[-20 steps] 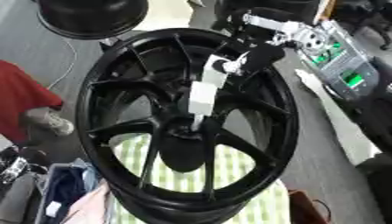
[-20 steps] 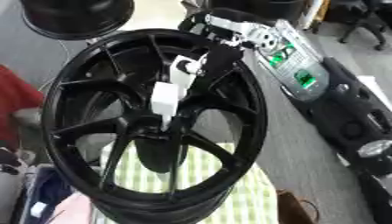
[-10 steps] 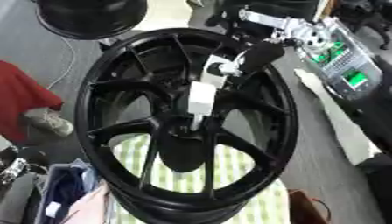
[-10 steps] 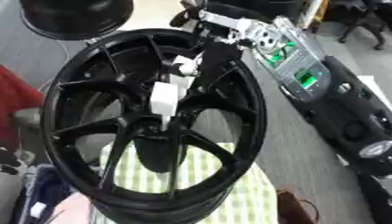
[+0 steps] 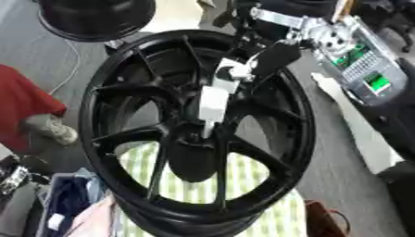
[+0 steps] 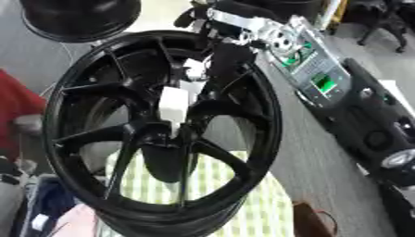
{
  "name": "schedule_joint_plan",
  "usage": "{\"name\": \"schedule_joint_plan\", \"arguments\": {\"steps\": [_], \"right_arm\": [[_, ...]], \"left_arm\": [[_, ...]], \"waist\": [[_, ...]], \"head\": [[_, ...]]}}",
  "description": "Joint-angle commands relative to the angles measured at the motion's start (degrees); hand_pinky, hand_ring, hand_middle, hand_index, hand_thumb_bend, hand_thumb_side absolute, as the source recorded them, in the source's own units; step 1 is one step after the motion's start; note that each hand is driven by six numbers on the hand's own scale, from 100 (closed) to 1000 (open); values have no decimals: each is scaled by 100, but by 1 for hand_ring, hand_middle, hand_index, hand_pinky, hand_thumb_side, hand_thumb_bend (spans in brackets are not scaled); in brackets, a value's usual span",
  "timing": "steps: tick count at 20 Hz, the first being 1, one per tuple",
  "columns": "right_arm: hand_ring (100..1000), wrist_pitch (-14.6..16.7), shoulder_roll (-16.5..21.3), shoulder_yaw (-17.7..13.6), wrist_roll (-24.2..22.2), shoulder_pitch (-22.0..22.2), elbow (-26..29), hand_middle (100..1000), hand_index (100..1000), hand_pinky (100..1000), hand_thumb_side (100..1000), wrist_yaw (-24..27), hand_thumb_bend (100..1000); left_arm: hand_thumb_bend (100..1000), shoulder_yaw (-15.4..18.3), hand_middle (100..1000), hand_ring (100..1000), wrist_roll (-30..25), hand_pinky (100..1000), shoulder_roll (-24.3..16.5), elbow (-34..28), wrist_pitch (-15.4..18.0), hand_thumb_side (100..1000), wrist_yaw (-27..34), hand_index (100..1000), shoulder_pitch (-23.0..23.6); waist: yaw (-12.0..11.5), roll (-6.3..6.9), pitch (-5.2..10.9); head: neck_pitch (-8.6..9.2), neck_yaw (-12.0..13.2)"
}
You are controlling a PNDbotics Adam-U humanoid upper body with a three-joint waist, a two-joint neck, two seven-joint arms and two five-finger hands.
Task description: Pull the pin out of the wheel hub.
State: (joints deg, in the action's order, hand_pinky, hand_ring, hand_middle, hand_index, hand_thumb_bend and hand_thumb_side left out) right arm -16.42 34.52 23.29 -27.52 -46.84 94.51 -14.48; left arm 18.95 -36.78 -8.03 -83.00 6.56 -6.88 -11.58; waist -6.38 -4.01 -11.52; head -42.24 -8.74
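A large black spoked wheel (image 5: 122, 83) stands tilted on a green checked cloth (image 5: 247, 183). A white pin (image 5: 213, 102) sticks up out of its hub (image 5: 194, 139), with the lower tip still in the hub's hole. My right hand (image 5: 272, 58) reaches in from the upper right on a black and silver arm (image 6: 243, 21). Its dark fingers are near the pin's upper end. A black and silver part at the lower left edge (image 5: 12, 178) looks like my left hand, and its fingers are not discernible.
A second black wheel (image 5: 97, 18) lies at the top left. A device with green lights (image 6: 320, 78) is part of my right arm. Red cloth (image 5: 24, 106) shows at the left, blue cloth (image 5: 69, 199) at the lower left, a brown bag (image 5: 324, 222) at the lower right.
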Motion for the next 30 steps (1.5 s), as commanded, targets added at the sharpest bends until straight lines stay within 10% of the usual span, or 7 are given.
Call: {"name": "schedule_joint_plan", "arguments": {"steps": [1,19,30], "right_arm": [[723,4,107,-59,-16,-69,-56,887,902,535,301,-13,480],[696,36,30,-3,-179,14,-476,851,878,545,269,-136,466],[575,51,-57,22,-219,50,-532,764,772,402,210,-203,454]], "left_arm": [[100,20,556,622,-23,591,-29,-72,0,645,-20,830,-62],[100,33,555,622,-16,591,-29,-82,0,644,-18,829,-67],[100,35,555,623,-18,592,-33,-78,6,645,-17,830,-69]], "waist": [[-7,25,83],[-1,34,71],[1,37,64]], "head": [[-19,-23],[-36,-29],[-72,-51]]}}
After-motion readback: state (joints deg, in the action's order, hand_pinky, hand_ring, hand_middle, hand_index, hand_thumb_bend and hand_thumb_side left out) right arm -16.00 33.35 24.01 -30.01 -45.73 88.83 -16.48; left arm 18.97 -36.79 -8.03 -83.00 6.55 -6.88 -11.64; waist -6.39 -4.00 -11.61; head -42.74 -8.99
